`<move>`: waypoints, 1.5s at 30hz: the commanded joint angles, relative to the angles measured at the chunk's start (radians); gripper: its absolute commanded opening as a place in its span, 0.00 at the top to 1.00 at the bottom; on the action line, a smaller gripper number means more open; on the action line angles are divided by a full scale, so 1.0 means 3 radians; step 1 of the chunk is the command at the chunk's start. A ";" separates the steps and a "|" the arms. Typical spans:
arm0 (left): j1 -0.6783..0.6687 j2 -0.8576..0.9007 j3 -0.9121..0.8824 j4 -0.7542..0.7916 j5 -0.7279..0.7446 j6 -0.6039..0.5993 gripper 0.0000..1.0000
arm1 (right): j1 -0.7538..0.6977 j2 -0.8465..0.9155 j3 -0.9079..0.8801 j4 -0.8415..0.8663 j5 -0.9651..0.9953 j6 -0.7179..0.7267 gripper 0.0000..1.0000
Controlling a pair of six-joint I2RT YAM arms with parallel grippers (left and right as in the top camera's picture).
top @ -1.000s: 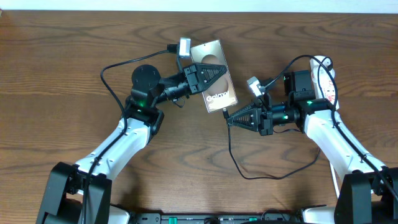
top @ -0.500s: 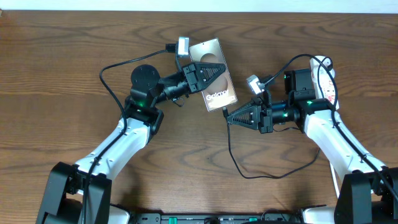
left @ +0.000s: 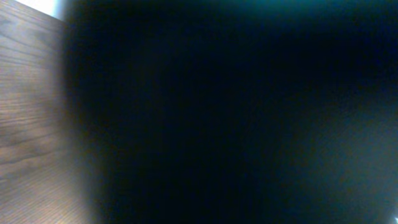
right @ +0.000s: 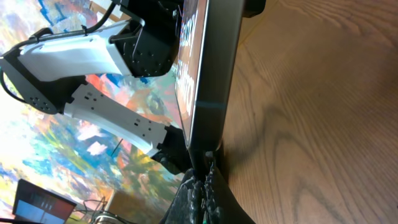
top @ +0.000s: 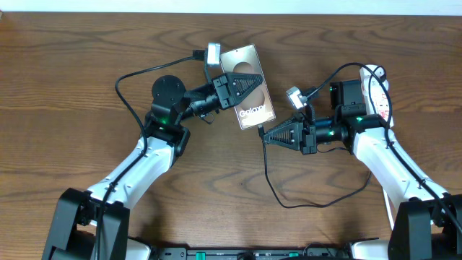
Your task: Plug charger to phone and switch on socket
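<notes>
Overhead first: the left gripper (top: 242,83) is clamping the phone (top: 254,110) across its middle, face up with the "Galaxy" lettering showing, just right of the table's (top: 72,72) centre. It is probably holding the slab so that it cannot slide when the plug pushes against it. The right gripper (top: 265,136) is holding its fingers closed on the tip of the charger (top: 268,173), right at the phone's lower short edge, while the slack black cable is looping down toward the near side of the table. The socket (top: 380,101) is lying at the far right, partly hidden under the right arm and well apart from both grippers, so its switch is most likely waiting for later.

Left wrist view: a dark blur is filling nearly everything, with only a strip of wood at the left, so nothing about the grip is readable here.

Right wrist view: the phone is appearing edge-on, and the fingertips (right: 198,196) are pinching together just below its end. Whether the connector is seated in the port, I cannot tell.
</notes>
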 commanded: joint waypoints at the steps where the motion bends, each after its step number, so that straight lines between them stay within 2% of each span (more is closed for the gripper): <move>1: -0.0020 -0.0051 0.0051 0.0043 0.0106 0.0153 0.93 | 0.0013 -0.0023 0.0028 0.0018 0.0004 0.0036 0.99; 7: -0.0019 -0.0052 0.0051 0.0025 0.0078 0.0271 0.93 | 0.0013 -0.0023 0.0028 0.0017 0.0006 0.0034 0.99; 13: 0.0041 -0.0051 0.0051 -0.0095 -0.0249 0.0347 0.92 | 0.0013 -0.0023 0.0028 0.0017 0.0033 0.0034 0.99; 17: 0.0137 -0.0051 0.0051 -0.0514 -0.0474 0.0724 0.93 | 0.0013 -0.0023 0.0028 0.0004 0.0158 0.0036 0.99; 23: 0.0172 -0.0051 0.0051 -0.1465 -0.0785 0.1189 0.93 | 0.0013 -0.0023 0.0028 -0.0069 0.0431 0.0027 0.99; 32: 0.0015 -0.0051 0.0051 -0.2499 -0.0732 0.1265 0.92 | 0.0023 -0.0023 0.0028 -0.0055 0.0769 0.0027 0.99; 45: -0.0460 -0.0051 0.0051 -0.2628 -0.0872 0.1368 0.93 | 0.0245 -0.0023 0.0028 0.0136 0.1408 0.0264 0.99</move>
